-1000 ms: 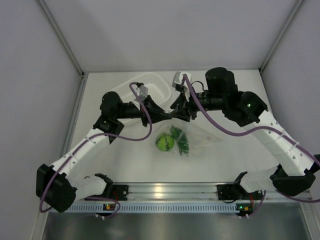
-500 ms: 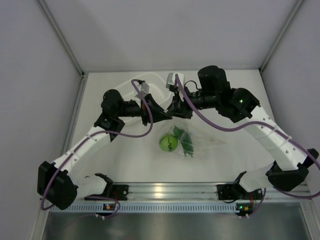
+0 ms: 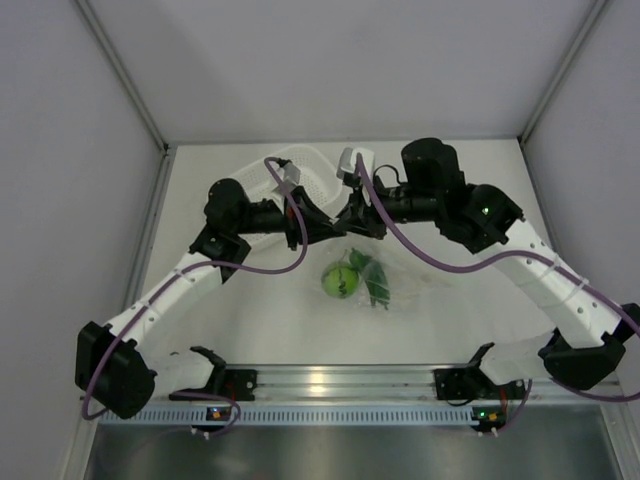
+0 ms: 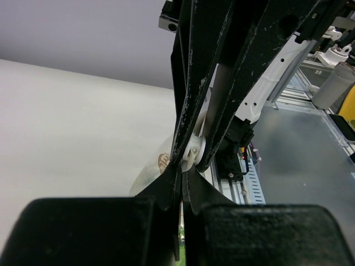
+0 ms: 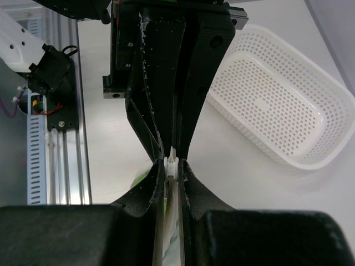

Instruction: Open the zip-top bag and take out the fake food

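The left gripper (image 3: 330,233) and right gripper (image 3: 350,222) meet tip to tip, each with its jaws squeezed nearly together on the top rim of the zip-top bag (image 3: 405,272). The bag sags beneath them with the fake food (image 3: 341,282) inside it — a lime-green ball and dark pods. The white basket (image 3: 312,172) sits just behind on the table (image 3: 470,190).

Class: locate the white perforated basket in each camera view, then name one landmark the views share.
Top external: the white basket sits at upper centre, slightly left of middle.
Left wrist: not in view.
Right wrist: the basket fills the upper right.
Shared landmark: the slotted metal rail, seen in all three.
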`<state>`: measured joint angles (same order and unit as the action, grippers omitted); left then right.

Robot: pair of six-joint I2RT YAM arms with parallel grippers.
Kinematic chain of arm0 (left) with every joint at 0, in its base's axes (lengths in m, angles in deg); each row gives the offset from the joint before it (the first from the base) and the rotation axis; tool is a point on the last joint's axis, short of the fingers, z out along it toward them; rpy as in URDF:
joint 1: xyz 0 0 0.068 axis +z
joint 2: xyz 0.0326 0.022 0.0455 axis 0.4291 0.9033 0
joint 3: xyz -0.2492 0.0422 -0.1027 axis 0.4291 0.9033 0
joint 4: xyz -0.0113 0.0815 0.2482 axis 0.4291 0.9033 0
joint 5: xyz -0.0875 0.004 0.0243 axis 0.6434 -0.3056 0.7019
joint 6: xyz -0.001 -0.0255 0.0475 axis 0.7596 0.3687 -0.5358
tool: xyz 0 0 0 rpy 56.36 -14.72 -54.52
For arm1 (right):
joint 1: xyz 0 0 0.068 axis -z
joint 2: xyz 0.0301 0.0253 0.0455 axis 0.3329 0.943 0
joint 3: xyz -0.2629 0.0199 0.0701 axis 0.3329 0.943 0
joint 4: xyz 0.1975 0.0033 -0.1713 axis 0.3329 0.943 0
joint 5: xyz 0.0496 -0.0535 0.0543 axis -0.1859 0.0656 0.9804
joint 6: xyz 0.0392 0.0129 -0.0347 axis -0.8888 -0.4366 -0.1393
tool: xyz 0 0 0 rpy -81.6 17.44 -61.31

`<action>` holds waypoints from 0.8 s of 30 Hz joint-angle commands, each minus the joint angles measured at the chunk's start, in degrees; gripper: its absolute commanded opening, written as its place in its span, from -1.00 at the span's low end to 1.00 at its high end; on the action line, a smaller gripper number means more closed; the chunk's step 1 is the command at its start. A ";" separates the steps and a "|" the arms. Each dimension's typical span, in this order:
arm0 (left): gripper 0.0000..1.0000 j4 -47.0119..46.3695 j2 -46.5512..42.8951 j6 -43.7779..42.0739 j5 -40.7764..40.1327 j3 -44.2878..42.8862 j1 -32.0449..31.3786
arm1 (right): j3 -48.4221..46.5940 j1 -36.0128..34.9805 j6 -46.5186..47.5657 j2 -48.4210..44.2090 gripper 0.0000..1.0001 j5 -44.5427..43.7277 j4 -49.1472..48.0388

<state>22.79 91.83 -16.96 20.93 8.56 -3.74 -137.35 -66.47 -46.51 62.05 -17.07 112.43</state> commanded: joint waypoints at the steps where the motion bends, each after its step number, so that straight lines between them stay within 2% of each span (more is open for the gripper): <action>1: -1.00 -4.21 -2.04 -0.58 -4.49 -1.60 0.23 | 4.87 -0.96 -1.42 -3.96 -1.00 -3.61 -3.20; 10: -1.00 -1.58 -2.39 -1.37 -11.78 -1.77 0.32 | 15.51 1.41 -6.35 -11.88 -1.00 -8.89 -7.07; 13: -1.00 1.14 -2.65 -1.98 -17.66 -2.21 0.41 | 17.71 2.90 -7.93 -13.72 -1.00 -10.82 -6.46; 21: -1.00 11.77 -5.20 0.03 -46.28 -3.89 0.84 | 25.71 4.66 -14.17 -19.44 -1.00 -17.67 -4.44; 24: -1.00 12.93 -6.87 1.87 -51.58 -3.36 0.85 | 27.38 4.66 -15.93 -20.85 -1.00 -19.87 -2.51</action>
<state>36.22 88.53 -16.87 -15.74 8.15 -3.98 -110.89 -62.36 -59.03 43.54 -33.64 104.84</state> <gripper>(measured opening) 0.015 0.091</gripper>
